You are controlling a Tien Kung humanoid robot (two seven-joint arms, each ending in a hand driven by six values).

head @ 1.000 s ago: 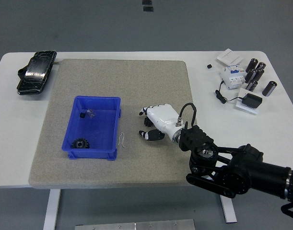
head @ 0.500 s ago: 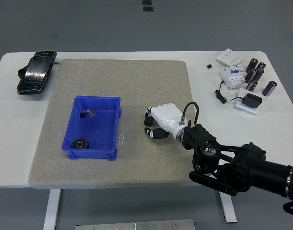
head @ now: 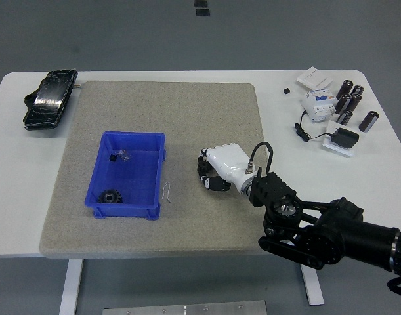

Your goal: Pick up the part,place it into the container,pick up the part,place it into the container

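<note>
table (head: 16, 216): white | mat (head: 187, 118): grey, centred | black pouch (head: 49, 98): far-left | parts (head: 341, 108): far-right

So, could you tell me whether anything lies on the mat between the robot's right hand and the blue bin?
Only a small bent wire lies on the mat, just off the blue bin at its right wall. The right hand, fingers curled down over the mat, has an otherwise clear stretch to the bin; carried above the mat, it should pass over the wire.

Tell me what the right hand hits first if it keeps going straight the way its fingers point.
The right hand points left across the mat. First in that line is probably the small wire piece, or just above it, the blue bin's right wall. Height is unclear.
</note>
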